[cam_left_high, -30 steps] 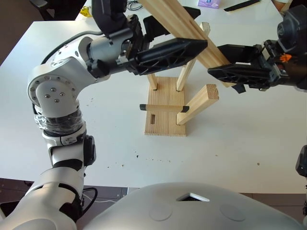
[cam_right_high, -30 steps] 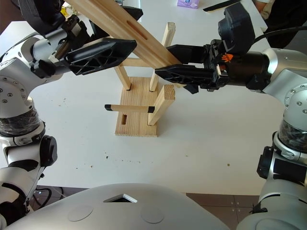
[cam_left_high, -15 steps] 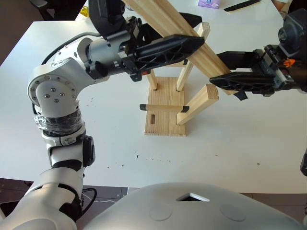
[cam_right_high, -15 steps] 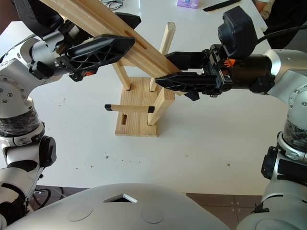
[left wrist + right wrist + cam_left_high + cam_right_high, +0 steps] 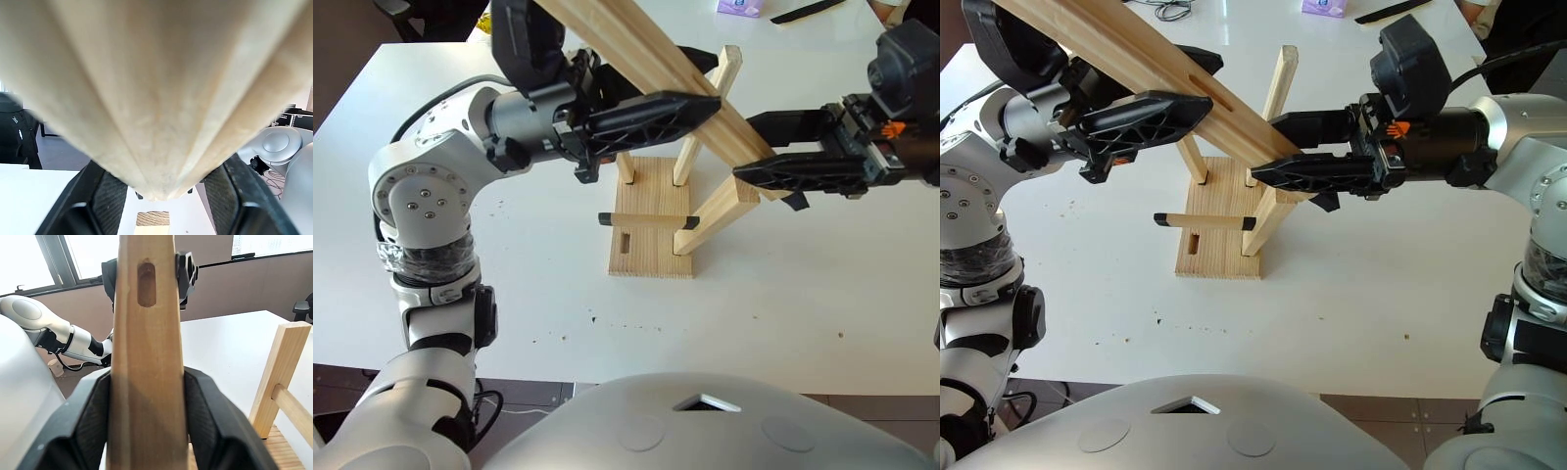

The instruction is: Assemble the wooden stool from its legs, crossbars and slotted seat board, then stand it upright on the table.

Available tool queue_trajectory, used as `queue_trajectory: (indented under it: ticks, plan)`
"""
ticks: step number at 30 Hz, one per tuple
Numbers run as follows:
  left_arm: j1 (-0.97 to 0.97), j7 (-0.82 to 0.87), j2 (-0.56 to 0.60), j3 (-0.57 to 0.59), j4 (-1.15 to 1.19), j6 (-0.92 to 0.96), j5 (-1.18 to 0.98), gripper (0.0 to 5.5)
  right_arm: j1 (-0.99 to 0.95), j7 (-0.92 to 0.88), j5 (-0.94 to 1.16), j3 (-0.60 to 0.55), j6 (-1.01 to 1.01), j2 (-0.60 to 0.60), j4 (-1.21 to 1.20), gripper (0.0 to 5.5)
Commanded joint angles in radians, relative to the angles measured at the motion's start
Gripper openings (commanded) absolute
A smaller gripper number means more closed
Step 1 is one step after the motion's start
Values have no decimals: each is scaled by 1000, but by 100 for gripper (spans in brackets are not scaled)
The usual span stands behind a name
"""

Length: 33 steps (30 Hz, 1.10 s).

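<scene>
Leg (image 5: 607, 24) lower in right gripper

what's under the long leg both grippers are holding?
Seat board flat on the table, three legs standing in it, plus a black-ended crossbar. The long leg and left gripper cover the upper part of the back-left leg.

One long slotted beam (image 5: 636, 39) between left gripper (image 5: 715, 76) and right gripper (image 5: 742, 147). Below them: one seat board (image 5: 651, 255), three legs (image 5: 729, 69), and seemingly two crossbars (image 5: 646, 220), one partly hidden.
</scene>
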Motion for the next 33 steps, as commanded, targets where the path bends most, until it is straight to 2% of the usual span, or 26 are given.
queue_trajectory:
  ticks: [1,9,13,23,28,33]
  plan:
    - [-2,-1,14,-18,2,22,6,211,-43,-10,-10,-1,-21,5,1,242]
    - [-61,46,9,30,55,31,-53,208,15,14,-42,-6,-28,-22,6,361]
    - [-87,36,46,57,80,41,-55,208,45,60,-80,-46,-41,-58,93,420]
    - [-142,-123,307,143,170,118,-11,207,221,115,-216,-189,-128,-99,301,422]
    - [-235,-179,395,169,299,78,80,207,388,124,-255,-223,-167,-75,229,422]
    - [-132,-344,505,129,302,5,235,207,539,116,-292,-209,-206,-50,98,422]
